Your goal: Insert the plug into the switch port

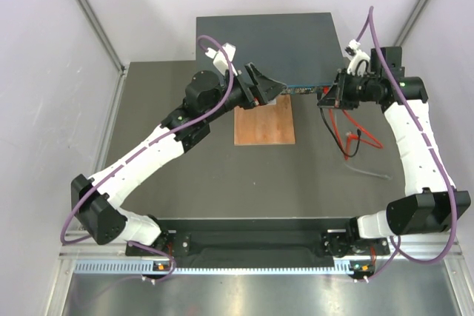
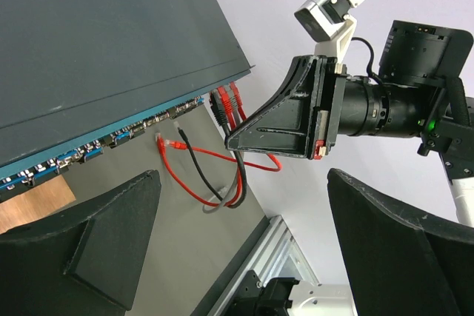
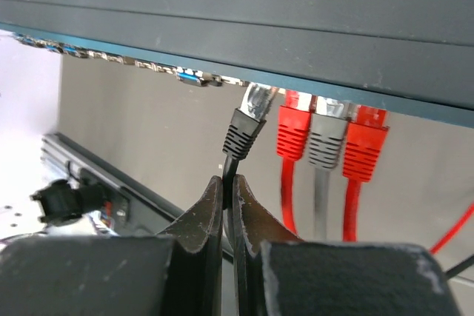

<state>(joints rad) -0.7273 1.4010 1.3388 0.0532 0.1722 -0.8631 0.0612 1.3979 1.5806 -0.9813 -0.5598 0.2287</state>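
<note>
Currently the right gripper [image 3: 228, 183] is pinched shut on the black cable [image 3: 229, 162] just under the plug [image 3: 248, 125], not on the plug body. The plug sits at the switch [image 3: 296, 5] front face, clear tip at a port mouth, just left of a red plug [image 3: 295, 129], a grey plug [image 3: 328, 137] and a second red plug [image 3: 364, 140], all already in. Ours leans toward them while they sit straight. Risk one: with the hold on the cable, a push can bend the cable at the boot instead of driving the tip in, so the plug pivots and cocks in the port. Risk two: the lean could put the tip on the port edge or against the neighbouring red boot, where it jams or scrapes off. Risk three: the cable slips through the fingers under load and the plug ends up half in, unlatched. The left gripper [image 1: 268, 88] is wide apart, holding nothing, near the switch front over the board [image 1: 264, 127]. I don't see it bracing the switch, so a hard shove might slide the box back. Can't tell if the tip is seated: the port mouth is in shadow under the switch lip and the latch tab isn't visible. Top view hides the plug behind the right gripper. Left wrist view shows the plugs small and side-on, too coarse to judge depth.
</note>
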